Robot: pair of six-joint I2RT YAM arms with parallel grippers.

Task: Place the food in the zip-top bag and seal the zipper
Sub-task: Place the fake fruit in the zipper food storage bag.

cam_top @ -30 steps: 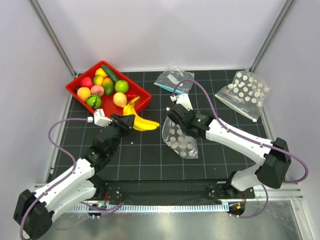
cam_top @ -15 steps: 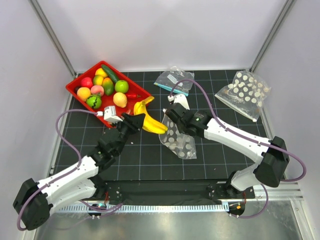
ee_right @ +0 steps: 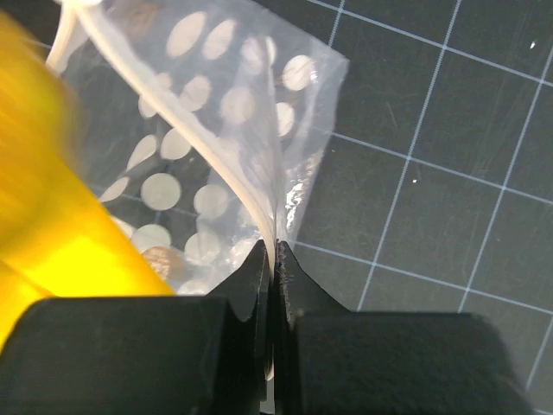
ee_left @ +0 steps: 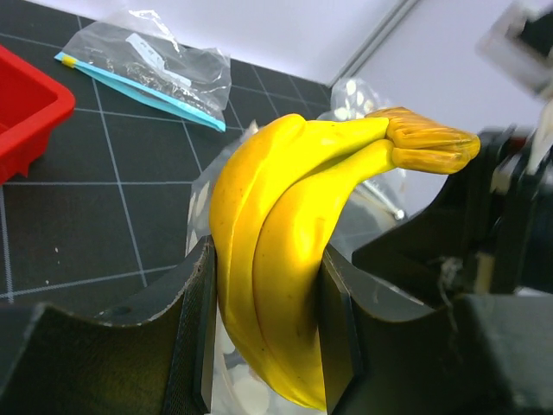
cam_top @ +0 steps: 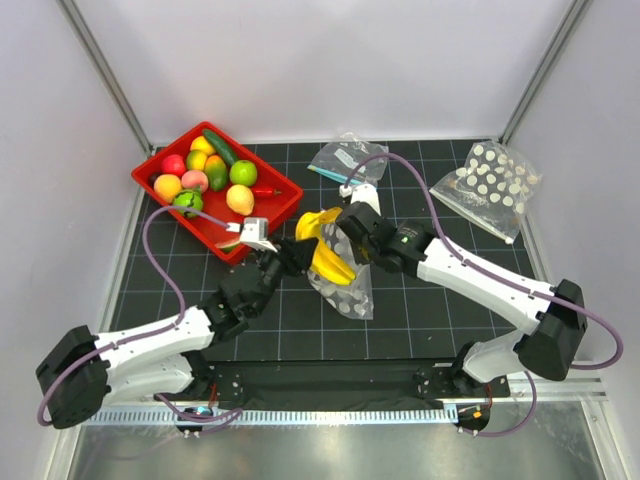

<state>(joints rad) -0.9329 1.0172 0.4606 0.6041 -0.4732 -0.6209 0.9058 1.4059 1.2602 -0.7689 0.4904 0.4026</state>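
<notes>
My left gripper (cam_top: pixel 300 250) (ee_left: pixel 263 337) is shut on a yellow banana bunch (cam_top: pixel 325 250) (ee_left: pixel 285 259) and holds it at the mouth of the white-dotted zip-top bag (cam_top: pixel 348 282) (ee_right: pixel 207 164). My right gripper (cam_top: pixel 352 232) (ee_right: pixel 275 255) is shut on the bag's zipper rim (ee_right: pixel 251 194) and holds it lifted. The bananas show as a yellow blur at the left of the right wrist view (ee_right: pixel 52 225). More toy fruits (cam_top: pixel 205 175) lie in the red tray (cam_top: pixel 285 190).
A clear undotted bag with a teal strip (cam_top: pixel 345 160) (ee_left: pixel 147 65) lies behind the work spot. A second white-dotted bag (cam_top: pixel 490 185) lies at the back right. The red tray's corner shows in the left wrist view (ee_left: pixel 26 104).
My left gripper has carried the bananas from beside the tray rightward to the bag's mouth. My right gripper has kept hold of the bag's rim and raised it slightly.
</notes>
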